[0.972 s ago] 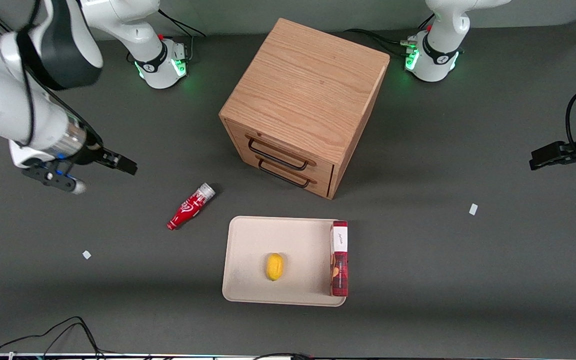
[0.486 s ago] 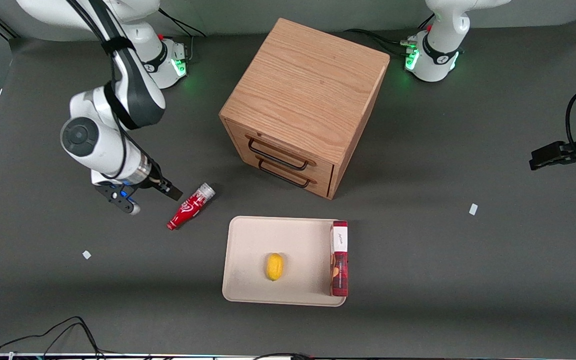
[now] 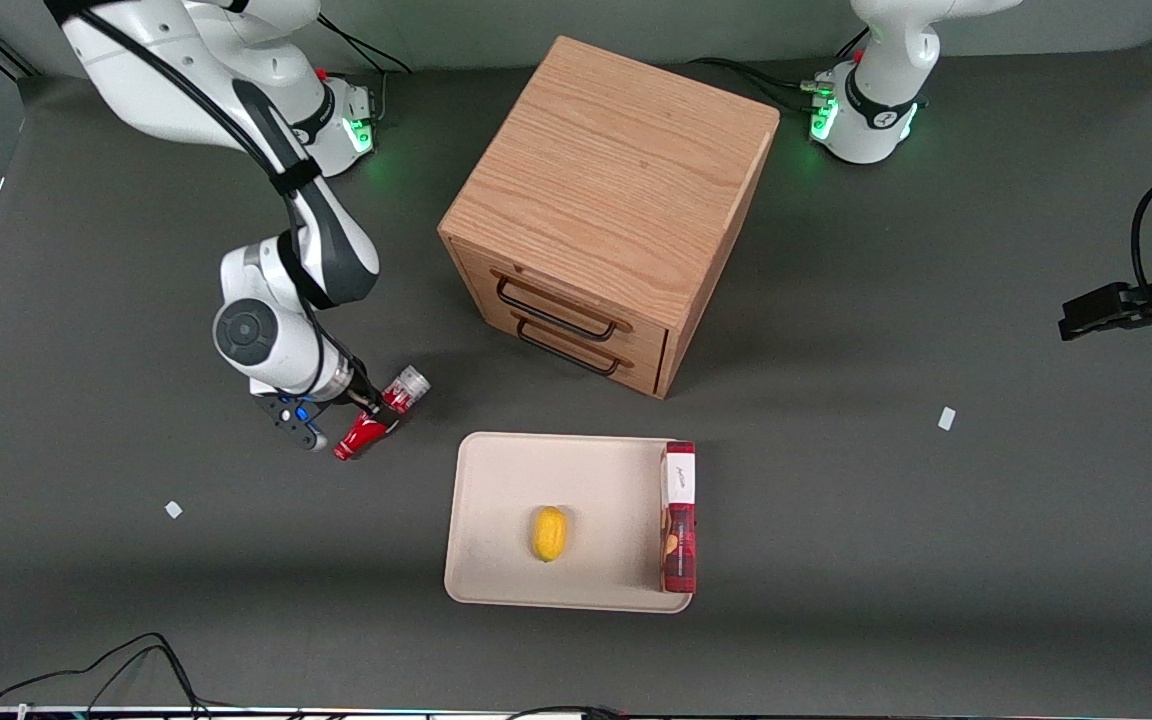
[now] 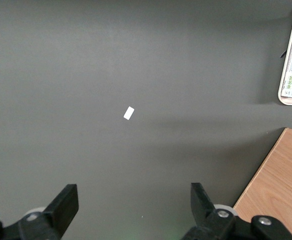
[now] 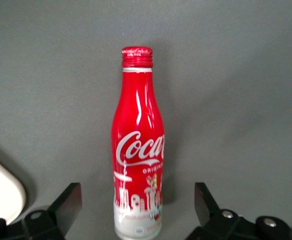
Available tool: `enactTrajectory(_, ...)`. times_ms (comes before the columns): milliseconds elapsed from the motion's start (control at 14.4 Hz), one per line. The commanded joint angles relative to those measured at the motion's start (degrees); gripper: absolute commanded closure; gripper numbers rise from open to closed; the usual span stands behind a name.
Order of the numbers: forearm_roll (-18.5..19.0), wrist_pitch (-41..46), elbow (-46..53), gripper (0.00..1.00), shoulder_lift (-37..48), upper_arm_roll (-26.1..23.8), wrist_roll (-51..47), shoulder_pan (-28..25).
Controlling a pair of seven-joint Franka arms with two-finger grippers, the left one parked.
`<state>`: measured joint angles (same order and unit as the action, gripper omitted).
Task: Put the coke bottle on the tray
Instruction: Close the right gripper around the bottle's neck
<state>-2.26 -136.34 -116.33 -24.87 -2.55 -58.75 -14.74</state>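
The coke bottle (image 3: 381, 412) lies on its side on the dark table, beside the tray's corner nearest the drawer cabinet, toward the working arm's end. It is red with white script, a silver-grey base and a red cap. In the right wrist view the bottle (image 5: 138, 150) lies between my two fingers, with a gap on each side. My gripper (image 3: 368, 410) is open and hovers right over the bottle's middle; it also shows in the right wrist view (image 5: 138, 205). The cream-beige tray (image 3: 506, 500) lies nearer the front camera than the cabinet.
A yellow lemon-like object (image 3: 549, 533) and a red rectangular box (image 3: 678, 517) lie on the tray. A wooden drawer cabinet (image 3: 611, 205) with two black handles stands farther back. Small white scraps (image 3: 173, 509) (image 3: 946, 418) lie on the table. Cables run along the front edge.
My gripper has come down and across from the working arm's end of the table to sit over the bottle. The bottle, tray and its contents have not moved.
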Motion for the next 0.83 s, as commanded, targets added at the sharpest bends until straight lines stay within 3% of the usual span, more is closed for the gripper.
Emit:
enactTrajectory(0,-0.12,-3.48,-0.39,0.0,-2.19,0.09,-1.64,-0.37)
enactTrajectory(486,-0.12,-6.21,-0.48,0.02,-4.48,0.09,-1.64,-0.29)
enactTrajectory(556,-0.12,-6.3,-0.48,0.09,-4.48,0.0,-1.64,-0.29)
enactTrajectory(694,-0.12,-6.39,-0.48,0.34,-4.75,0.09,-1.55,-0.29)
enactTrajectory(764,-0.12,-6.39,-0.39,0.38,-4.75,0.09,-1.55,-0.29)
